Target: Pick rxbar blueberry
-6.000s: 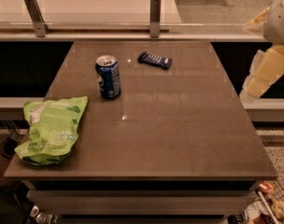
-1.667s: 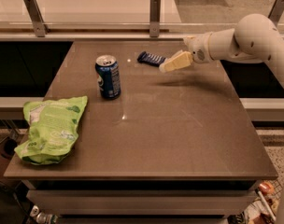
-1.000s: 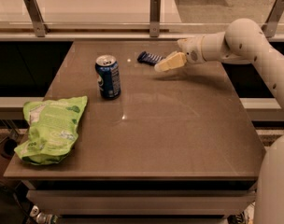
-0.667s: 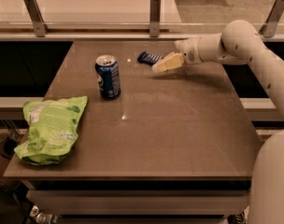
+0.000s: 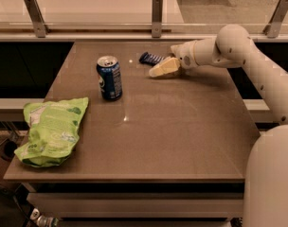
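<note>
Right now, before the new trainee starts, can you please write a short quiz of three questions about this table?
1. Fill in: in the picture, the green chip bag lies at the near ___ corner of the table.
2. True or false: the soda can stands upright.
3. The pincer, low over the far part of the table, is closest to: A) the green chip bag, B) the soda can, C) the rxbar blueberry.

Key: 1. left. 2. true. 3. C.
</note>
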You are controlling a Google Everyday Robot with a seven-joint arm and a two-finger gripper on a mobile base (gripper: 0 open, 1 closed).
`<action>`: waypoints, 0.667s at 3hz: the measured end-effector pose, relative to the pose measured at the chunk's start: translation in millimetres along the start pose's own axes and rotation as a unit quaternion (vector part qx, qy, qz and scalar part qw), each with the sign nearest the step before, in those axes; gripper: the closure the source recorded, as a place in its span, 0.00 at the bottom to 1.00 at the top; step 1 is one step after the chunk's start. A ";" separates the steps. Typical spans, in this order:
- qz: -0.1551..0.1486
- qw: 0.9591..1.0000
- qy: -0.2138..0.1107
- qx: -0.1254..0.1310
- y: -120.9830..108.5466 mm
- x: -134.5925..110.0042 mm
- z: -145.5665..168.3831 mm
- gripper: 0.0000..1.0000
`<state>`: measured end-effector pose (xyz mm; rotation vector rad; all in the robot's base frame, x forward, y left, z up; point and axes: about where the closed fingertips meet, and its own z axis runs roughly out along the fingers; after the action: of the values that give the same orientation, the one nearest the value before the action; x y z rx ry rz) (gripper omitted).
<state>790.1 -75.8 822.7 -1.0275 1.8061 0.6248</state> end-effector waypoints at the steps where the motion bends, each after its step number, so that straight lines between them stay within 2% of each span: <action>1: 0.008 1.000 -0.003 -0.007 2.8 7.9 12.1 0.00; 2: 0.008 1.000 -0.003 -0.010 4.7 8.3 15.8 0.16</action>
<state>791.9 -64.4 808.2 -1.0245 1.8086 0.6564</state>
